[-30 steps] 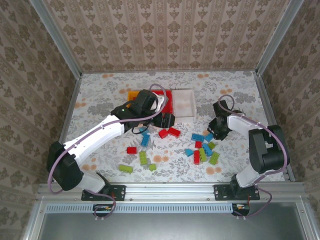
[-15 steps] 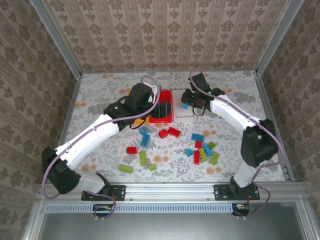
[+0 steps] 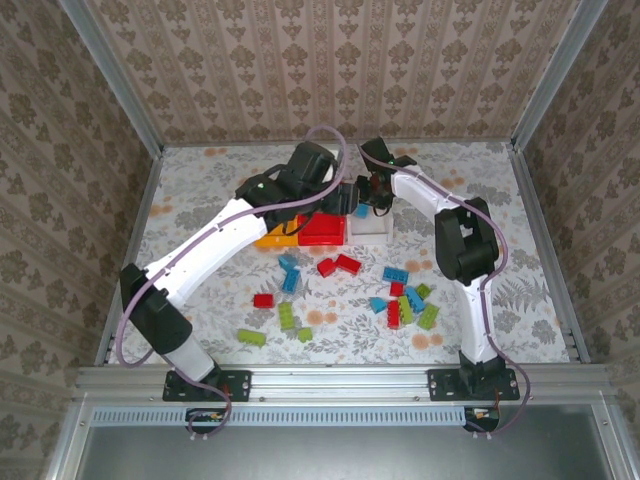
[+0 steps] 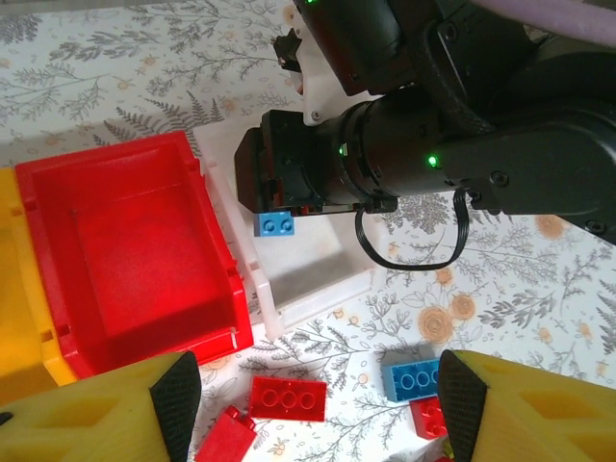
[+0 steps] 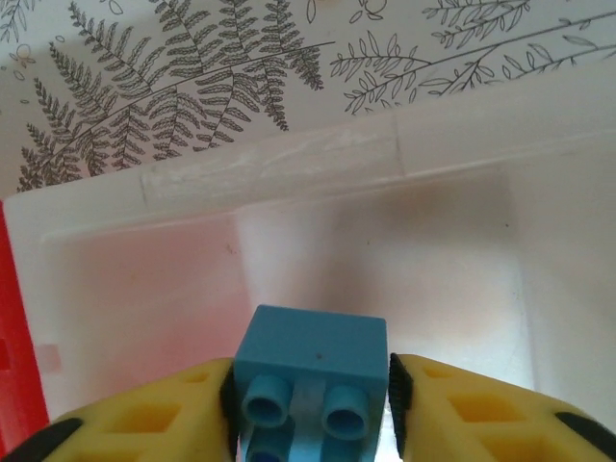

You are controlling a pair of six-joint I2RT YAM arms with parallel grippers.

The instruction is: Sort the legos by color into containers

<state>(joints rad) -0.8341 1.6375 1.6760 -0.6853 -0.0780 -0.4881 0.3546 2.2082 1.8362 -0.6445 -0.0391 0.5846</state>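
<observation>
Right gripper (image 5: 310, 423) clamps a blue brick (image 5: 310, 351) between both pads, studs facing the wrist camera, over the white bin (image 5: 289, 168). Left gripper (image 4: 316, 395) gapes wide, holding nothing, at the right one's 9 o'clock. Red bin (image 4: 125, 241) sits at the white bin's 9 o'clock, with the yellow bin (image 4: 14, 289) beyond it. Loose legos (image 3: 400, 300) lie at 6 o'clock of the bins

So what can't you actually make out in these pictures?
- White bin floor: the right gripper hangs over it in the top view and the left wrist view, hiding part.
- Yellow-orange bin: cut off by the left wrist view's left edge.
- Light blue brick: in the right wrist view the bottom edge cuts it off, and whether the fingers are gripping it is unclear.
</observation>
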